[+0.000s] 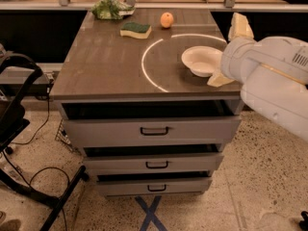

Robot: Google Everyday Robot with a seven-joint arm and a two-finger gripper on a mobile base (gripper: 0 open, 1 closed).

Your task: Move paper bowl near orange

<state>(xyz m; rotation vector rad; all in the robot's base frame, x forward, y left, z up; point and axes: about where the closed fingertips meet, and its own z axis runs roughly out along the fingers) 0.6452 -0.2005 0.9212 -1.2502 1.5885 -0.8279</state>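
A: Gripper, where?

B: The gripper (224, 52) is at the right edge of the grey drawer desk (101, 61), on the end of the white arm. Its jaws are spread wide and hold nothing. One cream finger (238, 25) points to the far side and the other (219, 79) sits low at the near side.

A: Task thing?

B: The shallow off-white paper bowl (202, 60) is upright on the desk just picture-left of the jaws. Its right rim runs in behind the wrist, so I can't tell whether the rim is touched or is only just beside it. It's round, so there's no long axis to line up with.

A: Target?

B: The small round orange fruit (167, 19) is past the bowl from the jaws, further left and toward the far edge. It's well apart from the bowl, so the task isn't done.

A: What does the move turn on?

B: My read is that bowl and orange lie on roughly one diagonal running out from the jaws, away and to the left. Once the rim is pinched, the carry follows that line. There's only one arm, so no choice there.

A: Anything in the path?

B: A yellow sponge with a green top (135, 30) lies left of the orange, beyond it from the jaws. The leafy green bundle (111, 8) is further off at the far left corner. Both look clear of that line, though overshooting could nudge the orange, which would likely roll.
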